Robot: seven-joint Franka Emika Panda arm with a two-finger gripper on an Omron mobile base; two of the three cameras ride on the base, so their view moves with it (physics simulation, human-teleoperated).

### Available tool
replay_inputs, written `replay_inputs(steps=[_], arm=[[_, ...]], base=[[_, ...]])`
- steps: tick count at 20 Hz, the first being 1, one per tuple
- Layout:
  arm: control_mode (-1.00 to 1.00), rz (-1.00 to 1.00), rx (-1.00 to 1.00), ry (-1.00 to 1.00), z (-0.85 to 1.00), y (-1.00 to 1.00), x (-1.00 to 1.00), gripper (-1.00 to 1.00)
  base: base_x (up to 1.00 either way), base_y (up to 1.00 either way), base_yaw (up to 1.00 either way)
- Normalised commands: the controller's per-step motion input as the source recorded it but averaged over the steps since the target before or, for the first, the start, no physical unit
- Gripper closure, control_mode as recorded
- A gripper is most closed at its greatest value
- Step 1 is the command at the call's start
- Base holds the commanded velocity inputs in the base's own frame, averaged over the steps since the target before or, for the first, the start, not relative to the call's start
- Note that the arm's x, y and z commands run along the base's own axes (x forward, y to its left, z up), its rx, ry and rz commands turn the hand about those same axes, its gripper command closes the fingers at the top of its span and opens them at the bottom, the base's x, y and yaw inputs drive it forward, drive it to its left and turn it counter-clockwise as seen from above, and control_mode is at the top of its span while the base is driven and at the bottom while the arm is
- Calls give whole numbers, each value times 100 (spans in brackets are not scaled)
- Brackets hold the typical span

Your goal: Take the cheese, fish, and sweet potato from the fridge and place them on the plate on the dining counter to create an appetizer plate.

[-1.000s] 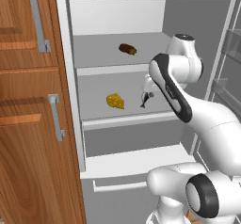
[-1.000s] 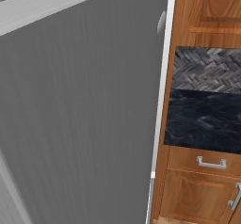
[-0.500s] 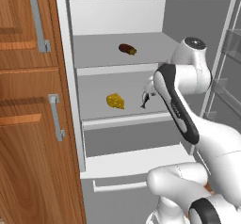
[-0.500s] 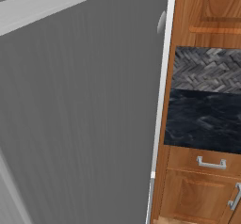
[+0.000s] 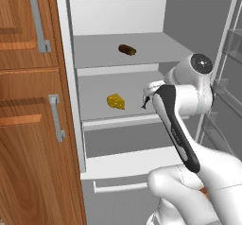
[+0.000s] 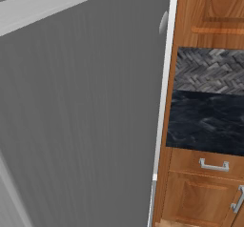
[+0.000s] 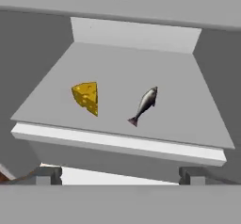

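1. Inside the open fridge [image 5: 156, 16], all three foods sit where they were stocked — I judge that nothing has been carried out yet, so the whole job of filling the plate lies ahead.

2. The cheese [image 7: 86, 97] and the fish [image 7: 144, 105] share the middle shelf [image 7: 188, 119], the cheese to the left, the fish just to its right, near each other but apart. The sweet potato [image 5: 126, 49] lies alone on the shelf above, around the middle of its depth.

3. My claw [image 7: 120, 176] hangs in front of the middle shelf's near edge, fingers spread wide and holding nothing. From the hand camera the fish lies closest to the line between the fingertips, so I take it as the likely first pick — a guess only.

4. In the left base camera the arm [image 5: 177, 125] covers most of the fish; a dark sliver of it shows beside the wrist. The claw itself is tucked behind the arm there.

5. The sweet potato is cut by the top edge of the hand camera, so I cannot read its full shape from there.

6. The right base camera looks onto the grey fridge door [image 6: 81, 116], with wooden cabinets [image 6: 205, 188] and a strip of dark counter [image 6: 205, 121] past its edge. Where the plate and dining counter lie I cannot tell.
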Motion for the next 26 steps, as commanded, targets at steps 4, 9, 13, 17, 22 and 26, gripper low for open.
replay_inputs(steps=[4, 9, 13, 17, 22, 26], arm=[[-100, 0, 0, -15, 47, 8, 0, -100], [-100, 0, 0, -11, 63, 1, 0, -100], [-100, 0, 0, -7, 64, 0, 0, -100], [-100, 0, 0, -2, 39, 0, 0, -100], [-100, 0, 1, -1, 5, 0, 2, -100], [-100, 0, 1, -3, 0, 0, 0, -100]], base=[[0, 0, 0], [0, 0, 0], [0, 0, 0], [0, 0, 0], [0, 0, 0], [0, 0, 0]])
